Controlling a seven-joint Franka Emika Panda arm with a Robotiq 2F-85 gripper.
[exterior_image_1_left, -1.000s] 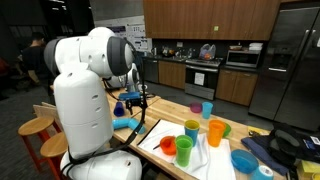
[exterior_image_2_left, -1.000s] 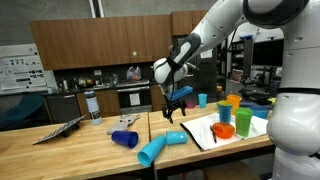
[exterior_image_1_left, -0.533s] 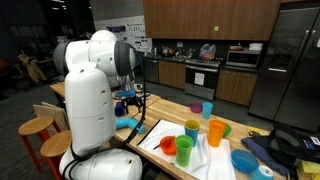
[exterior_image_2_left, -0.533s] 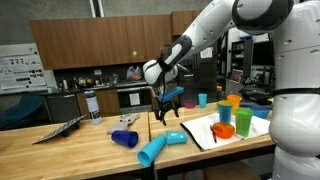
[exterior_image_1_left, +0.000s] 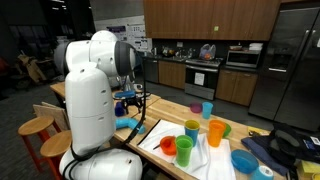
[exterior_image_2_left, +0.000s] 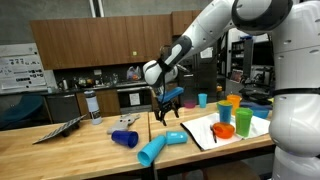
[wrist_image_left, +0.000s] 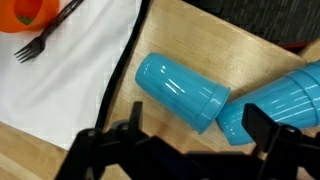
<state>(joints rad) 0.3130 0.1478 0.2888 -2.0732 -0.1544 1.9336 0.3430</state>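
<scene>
Wrist view: gripper (wrist_image_left: 190, 158), jaws wide apart & empty, over worktop (wrist_image_left: 190, 35). The light-blue cup (wrist_image_left: 182, 90) lies on its side just ahead, long axis slanted, approx. along the jaws' closing line.

1. We find the gripper (exterior_image_2_left: 166, 112) further toward the dark blue cup (exterior_image_2_left: 125, 138) than a second ago, and still as high over the wooden table (exterior_image_2_left: 60, 150).
2. It now hangs over the lying light blue cup (exterior_image_2_left: 158, 149); a second ago it stood nearer the white cloth (exterior_image_2_left: 203, 130).
3. We see that the arm (exterior_image_1_left: 88, 100) has turned at its base. Its white body still stands about as tall in one exterior view and fills about as much of the upper right corner in another.
</scene>
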